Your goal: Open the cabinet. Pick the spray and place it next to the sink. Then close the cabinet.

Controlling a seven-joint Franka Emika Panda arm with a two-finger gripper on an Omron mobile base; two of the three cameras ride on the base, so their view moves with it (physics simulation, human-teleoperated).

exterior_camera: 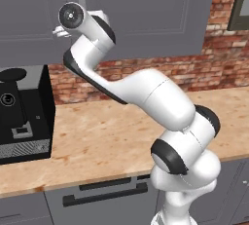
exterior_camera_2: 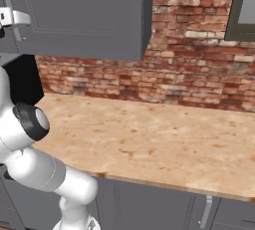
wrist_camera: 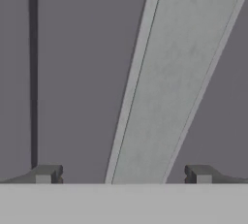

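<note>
1. Jaws are spread wide right now, one tip on each side of the long silver handle, not clamped on it yet. From my hand camera the bar runs up between the two tips with a gap on both sides.
2. My gripper is up high at the cabinet, right at the handle. From the right side you can see the gripper straddling the handle on the cabinet.
3. Cabinet door looks shut flat as far as I can tell, so step one isn't done. I'd say I'm at the very start: lined up for the grab, nothing pulled.
4. Spray is presumably behind that door, so I can't say anything about how it sits. Sink isn't anywhere I can point at from here either.
5. Below me is the wooden desk, with a black coffee machine on its left end and brick wall behind.
6. Left to do, as I judge it: close on the handle, swing the door open, fetch the spray, set it by the sink, shut the door. Basically everything.
</note>
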